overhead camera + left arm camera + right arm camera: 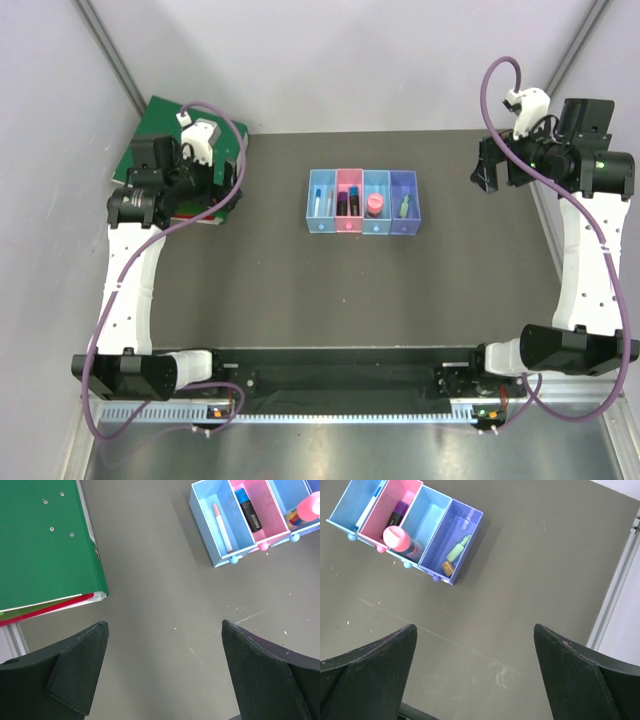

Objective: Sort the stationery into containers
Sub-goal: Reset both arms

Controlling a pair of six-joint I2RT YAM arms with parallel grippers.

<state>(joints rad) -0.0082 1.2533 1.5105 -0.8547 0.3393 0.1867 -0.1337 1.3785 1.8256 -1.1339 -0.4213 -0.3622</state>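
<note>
The four joined bins stand mid-table: light blue, pink, light blue, purple. The first light blue bin holds a white pen. The pink bin holds the black-blue marker. The pink-red tube stands upright in the second light blue bin. The purple bin holds the small green piece and the tiny orange piece. My left gripper is open and empty over bare table, left of the bins. My right gripper is open and empty, right of them.
Green binders with a red one beneath lie stacked at the table's far left, under my left wrist. A metal frame rail runs along the table's right edge. The table surface is dark grey with faint scratches.
</note>
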